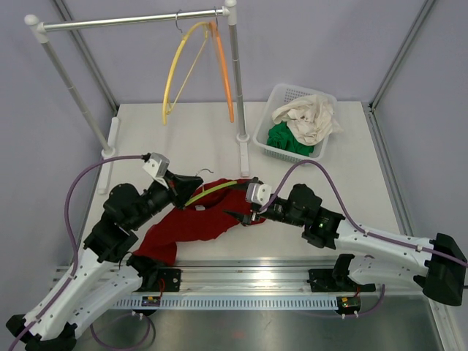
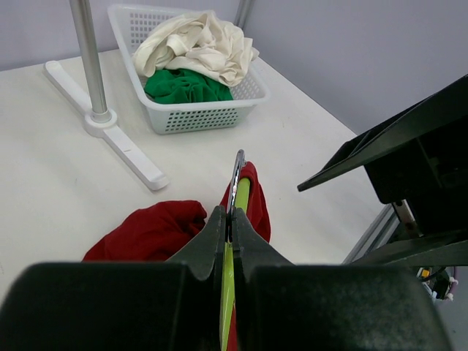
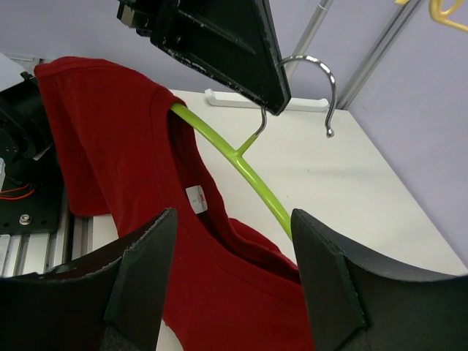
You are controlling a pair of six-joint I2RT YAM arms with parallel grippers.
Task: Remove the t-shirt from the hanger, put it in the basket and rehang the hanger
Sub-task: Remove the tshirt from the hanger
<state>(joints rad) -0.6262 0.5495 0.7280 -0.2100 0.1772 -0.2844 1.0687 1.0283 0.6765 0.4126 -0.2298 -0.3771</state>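
Observation:
A red t-shirt lies partly on the table, its collar still hung over a lime green hanger. My left gripper is shut on the hanger near its metal hook and holds it above the table, with red cloth beneath. My right gripper is open at the shirt's right end. In the right wrist view its fingers stand wide apart over the t-shirt, just below the collar. The hanger's green arm runs under the cloth there.
A clothes rail at the back carries a yellow hanger and an orange one. Its right pole stands beside a white basket of white and green clothes. The rack's foot lies ahead of the left gripper.

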